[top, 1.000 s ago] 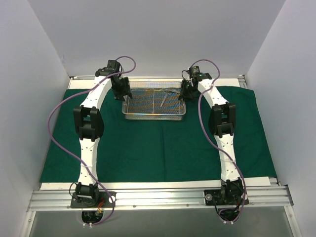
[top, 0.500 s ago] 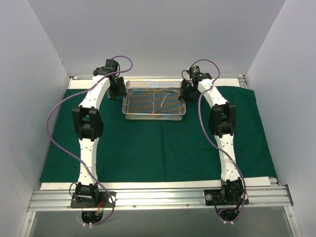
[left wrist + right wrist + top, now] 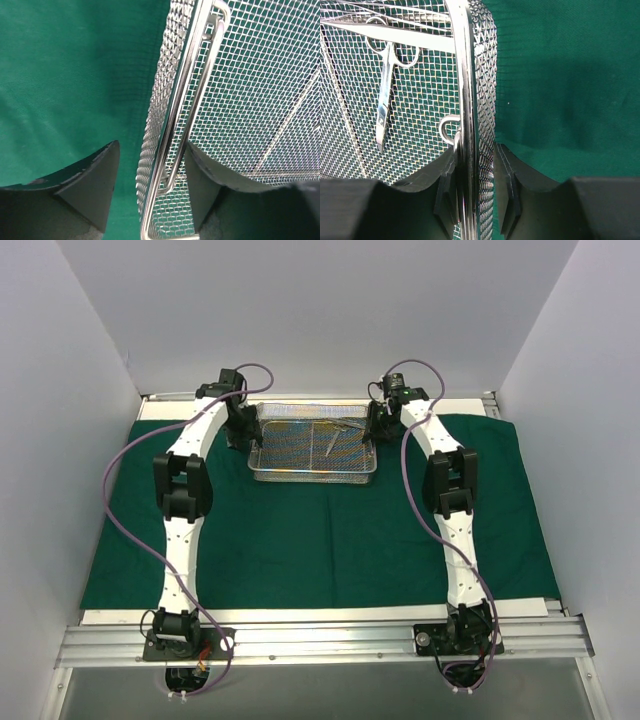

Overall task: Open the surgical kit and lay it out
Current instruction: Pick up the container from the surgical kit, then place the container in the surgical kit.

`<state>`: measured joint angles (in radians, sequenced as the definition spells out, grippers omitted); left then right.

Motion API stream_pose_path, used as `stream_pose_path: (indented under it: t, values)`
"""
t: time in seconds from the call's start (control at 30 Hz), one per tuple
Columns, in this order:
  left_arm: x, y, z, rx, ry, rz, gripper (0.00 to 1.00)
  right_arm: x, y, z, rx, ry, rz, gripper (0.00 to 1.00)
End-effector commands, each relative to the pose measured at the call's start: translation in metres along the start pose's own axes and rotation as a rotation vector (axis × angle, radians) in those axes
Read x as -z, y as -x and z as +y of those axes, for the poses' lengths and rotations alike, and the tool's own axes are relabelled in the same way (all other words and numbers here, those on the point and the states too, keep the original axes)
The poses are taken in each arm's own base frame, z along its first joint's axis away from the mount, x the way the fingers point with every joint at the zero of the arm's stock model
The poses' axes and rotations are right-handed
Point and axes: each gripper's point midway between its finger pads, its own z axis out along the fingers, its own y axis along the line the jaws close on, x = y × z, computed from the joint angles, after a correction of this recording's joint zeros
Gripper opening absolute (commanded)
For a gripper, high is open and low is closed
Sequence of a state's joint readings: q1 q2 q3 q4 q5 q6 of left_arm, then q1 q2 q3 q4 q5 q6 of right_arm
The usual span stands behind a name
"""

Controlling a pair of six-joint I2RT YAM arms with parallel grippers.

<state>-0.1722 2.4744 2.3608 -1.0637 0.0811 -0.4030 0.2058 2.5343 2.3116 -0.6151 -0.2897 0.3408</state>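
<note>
- Left gripper (image 3: 150, 172) is straddling the mesh tray's (image 3: 312, 476) left wall, fingers apart, apparently readying a grip.
- Tray is sitting far-centre on green cloth (image 3: 300, 540), instruments (image 3: 384, 95) inside.
- Right gripper (image 3: 475, 172) is pinching the right wall, seemingly steadying for a two-handed lift.

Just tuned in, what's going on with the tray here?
Both arms are at the wire-mesh tray, which sits on the spread green cloth with scissors and other thin instruments inside. The right gripper is clamped on the tray's right end wall. The left gripper is open, its fingers straddling the left wall without gripping it.
</note>
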Motion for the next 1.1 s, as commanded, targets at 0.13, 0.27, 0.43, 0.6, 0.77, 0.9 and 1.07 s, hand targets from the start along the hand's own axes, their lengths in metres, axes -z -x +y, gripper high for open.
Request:
stream_pose_path:
  t: [0.13, 0.27, 0.43, 0.6, 0.77, 0.9, 1.07]
  values:
    - [0.006, 0.013, -0.017, -0.018, -0.106, -0.032, 0.25, -0.009, -0.001, -0.003, -0.021, -0.026, 0.013, 0.05]
    - [0.034, 0.02, -0.02, -0.024, -0.12, -0.075, 0.02, 0.011, 0.021, 0.013, -0.025, -0.003, -0.06, 0.0]
    - [0.096, 0.027, -0.014, -0.035, -0.088, -0.164, 0.02, 0.073, 0.059, 0.049, 0.028, 0.012, -0.219, 0.0]
    - [0.142, 0.008, 0.008, -0.047, 0.006, -0.189, 0.02, 0.098, 0.038, 0.069, 0.085, 0.043, -0.178, 0.0]
    - [0.172, -0.028, 0.04, -0.03, 0.088, -0.183, 0.02, 0.109, 0.0, 0.114, 0.185, 0.089, -0.126, 0.0]
    - [0.175, -0.075, 0.076, 0.03, 0.151, -0.103, 0.02, 0.117, -0.03, 0.151, 0.277, 0.114, -0.111, 0.0]
    - [0.183, -0.117, 0.132, 0.128, 0.199, -0.067, 0.02, 0.109, -0.069, 0.184, 0.33, 0.158, -0.067, 0.0]
